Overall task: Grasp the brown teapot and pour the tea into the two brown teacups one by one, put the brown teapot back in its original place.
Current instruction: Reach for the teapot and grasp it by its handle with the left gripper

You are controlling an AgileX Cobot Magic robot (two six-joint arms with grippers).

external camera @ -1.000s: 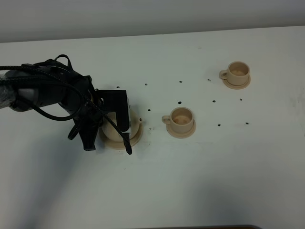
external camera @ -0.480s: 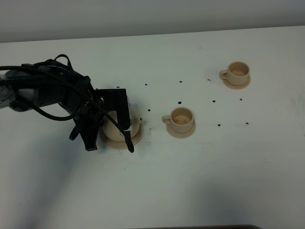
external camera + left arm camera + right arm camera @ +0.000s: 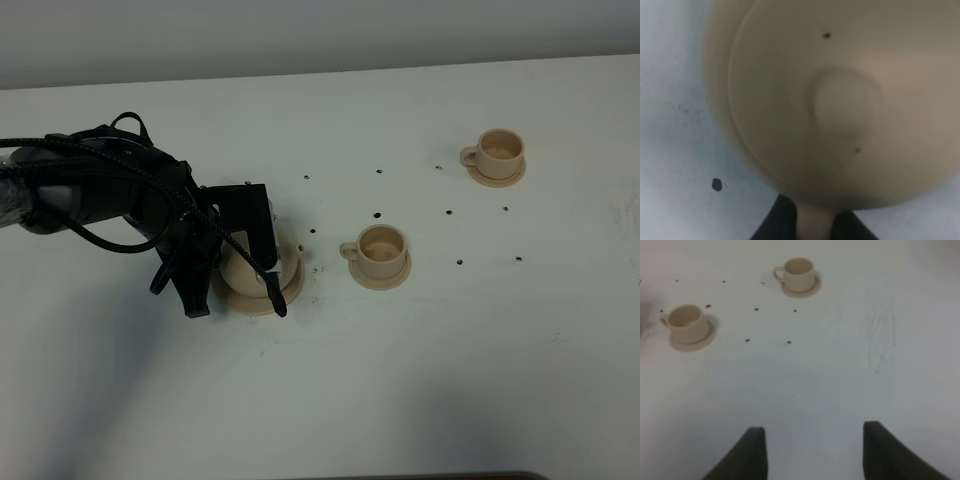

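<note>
At the left, our left gripper (image 3: 815,226) is clamped on the handle of the brown teapot (image 3: 240,272), which sits at its wide saucer (image 3: 258,303). The nearer teacup (image 3: 381,246) and farther teacup (image 3: 499,148) look empty, so we judge pouring and return remain. Our right gripper (image 3: 814,440) hangs agape. White speckled table (image 3: 420,380), grey wall (image 3: 300,35) behind.

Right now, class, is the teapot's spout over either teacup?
No, the teapot is at the large saucer, left of the nearer teacup and the farther teacup.
</note>
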